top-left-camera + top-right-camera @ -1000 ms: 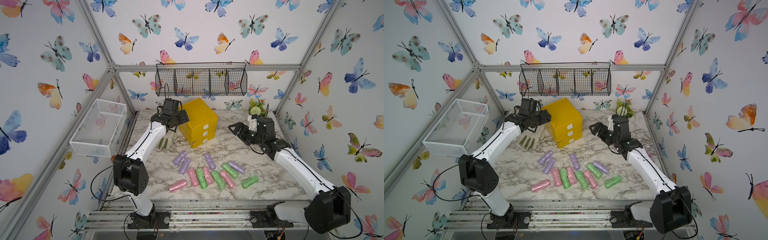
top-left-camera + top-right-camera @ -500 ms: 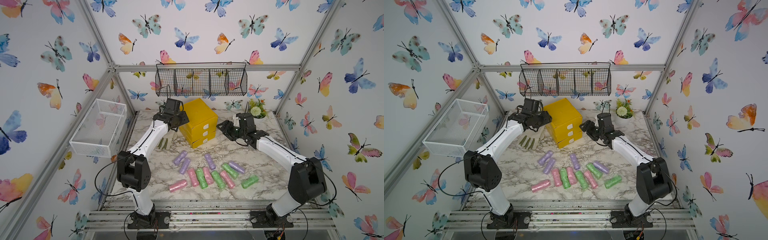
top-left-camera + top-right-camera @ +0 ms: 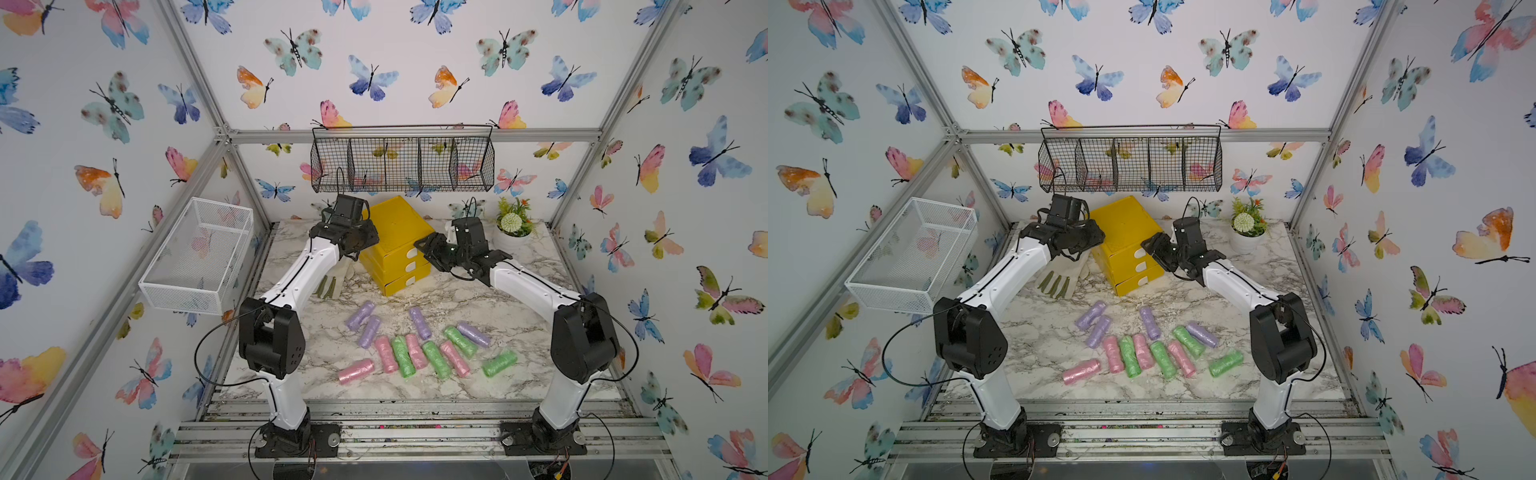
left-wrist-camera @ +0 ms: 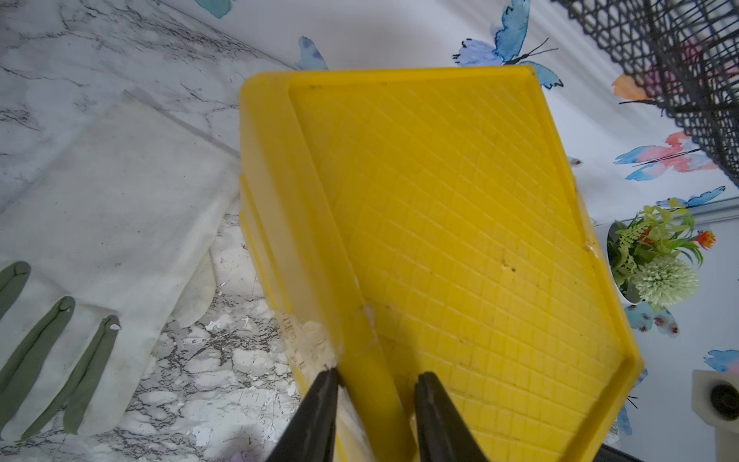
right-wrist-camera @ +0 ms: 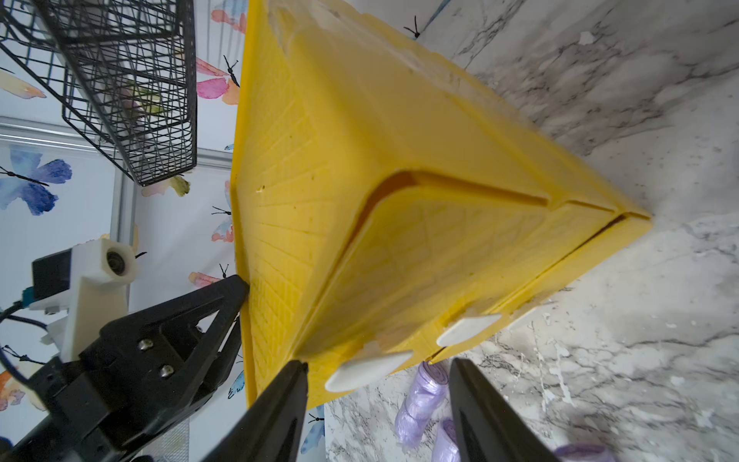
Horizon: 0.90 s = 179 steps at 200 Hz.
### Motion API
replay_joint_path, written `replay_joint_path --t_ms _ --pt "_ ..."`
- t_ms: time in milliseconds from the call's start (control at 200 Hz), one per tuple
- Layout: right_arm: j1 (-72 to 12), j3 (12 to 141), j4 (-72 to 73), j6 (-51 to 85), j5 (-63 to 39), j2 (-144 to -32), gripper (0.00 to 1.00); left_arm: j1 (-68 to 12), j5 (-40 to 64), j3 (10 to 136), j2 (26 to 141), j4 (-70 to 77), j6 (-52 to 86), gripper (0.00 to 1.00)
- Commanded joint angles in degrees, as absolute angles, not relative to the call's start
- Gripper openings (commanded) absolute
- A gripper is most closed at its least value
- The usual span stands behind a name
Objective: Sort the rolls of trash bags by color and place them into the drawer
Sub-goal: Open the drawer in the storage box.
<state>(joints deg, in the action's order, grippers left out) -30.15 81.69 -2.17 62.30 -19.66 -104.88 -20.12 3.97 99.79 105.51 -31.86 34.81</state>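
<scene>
The drawer (image 3: 395, 226) stands at centre of a top view, with the rolls (image 3: 417, 351) below it. The right gripper (image 5: 378, 362), half open, has the top white handle (image 5: 370, 370) lengthwise between its jaws, untouched. The left gripper (image 4: 374, 380) sits narrow around the drawer's top rim (image 4: 272, 160); whether it pinches I cannot tell.

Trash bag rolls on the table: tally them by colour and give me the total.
Pink rolls: 4
Green rolls: 4
Purple rolls: 4
Total: 12
</scene>
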Motion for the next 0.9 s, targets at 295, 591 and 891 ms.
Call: replay_joint_path --t_ms 295,591,891 --pt "-31.6 84.0 -1.0 68.6 -17.8 -107.0 0.62 -20.9 5.6 99.2 108.8 -33.7 33.8 0.25" --pt "-31.9 84.5 -2.2 76.1 -14.8 -107.6 0.61 -20.9 6.1 98.5 109.2 -33.8 33.7 0.23" --pt "-32.3 87.2 -6.4 78.6 -11.3 -108.5 0.53 -21.1 6.2 98.2 109.4 -33.7 33.8 0.21"
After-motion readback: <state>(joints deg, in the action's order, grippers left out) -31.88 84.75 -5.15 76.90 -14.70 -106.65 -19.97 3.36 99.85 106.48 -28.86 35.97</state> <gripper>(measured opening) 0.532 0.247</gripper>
